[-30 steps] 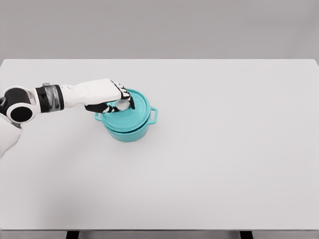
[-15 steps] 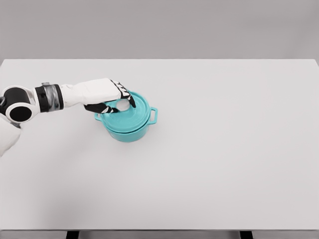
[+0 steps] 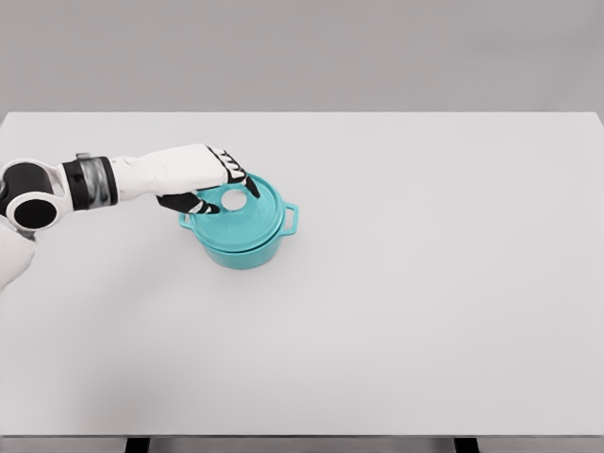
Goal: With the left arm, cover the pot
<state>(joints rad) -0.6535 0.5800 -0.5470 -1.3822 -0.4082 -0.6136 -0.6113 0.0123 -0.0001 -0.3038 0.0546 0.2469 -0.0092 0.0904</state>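
1. The left hand (image 3: 209,181) reaches in from the left edge and sits over the left part of the lid (image 3: 247,213), palm down.
2. Its fingers (image 3: 238,176) are loosely spread and arch around the pale knob (image 3: 233,200) without closing on it; the knob is fully visible in the gap between fingers and thumb (image 3: 193,205). The hand holds nothing.
3. The lid, teal like the vessel, sits flat on the pot (image 3: 243,239), covering its mouth. The rim lines up all round as far as can be seen.
4. The pot stands upright on the white table (image 3: 425,283), left of centre; one side handle (image 3: 292,219) projects to the right.
5. The white left arm (image 3: 85,184), with a dark band at the wrist, extends over the table's left border.
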